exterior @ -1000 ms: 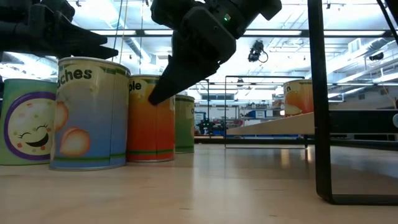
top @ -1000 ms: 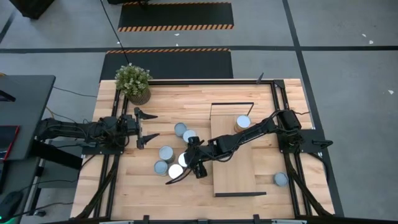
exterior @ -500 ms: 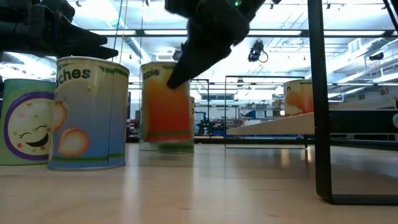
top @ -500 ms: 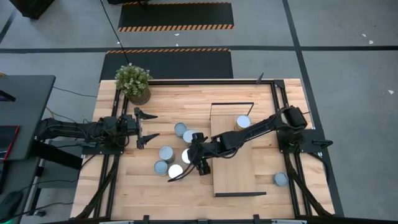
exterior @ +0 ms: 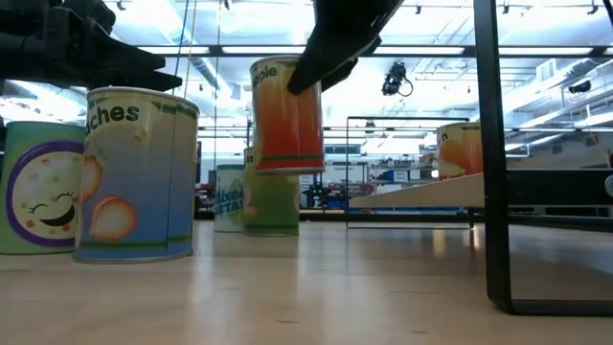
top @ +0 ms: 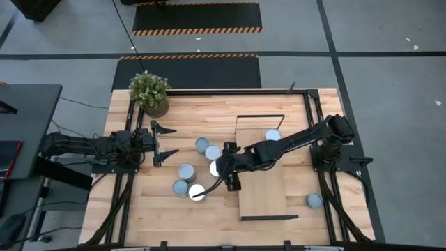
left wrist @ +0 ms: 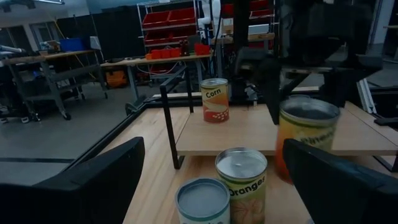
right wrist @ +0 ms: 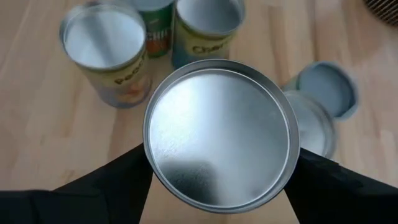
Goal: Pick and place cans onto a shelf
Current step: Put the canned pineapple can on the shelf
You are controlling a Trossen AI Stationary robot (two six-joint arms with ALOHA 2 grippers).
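On the wooden table (top: 139,202), with a workshop's shelving behind, the right gripper (top: 221,166) clamps an orange can (exterior: 285,117) aloft beside the shelf (top: 268,195); the left gripper (top: 166,141) waits, fingers spread.

right gripper (exterior: 321,67) cropped above, can (left wrist: 306,140) blurred

A wooden table (top: 139,209) fills the middle of the high view. On it sit a potted plant (top: 149,92) at upper left, loose cans (top: 185,171) at centre, and a shelf (top: 262,199) right of centre carrying one can (top: 272,135).
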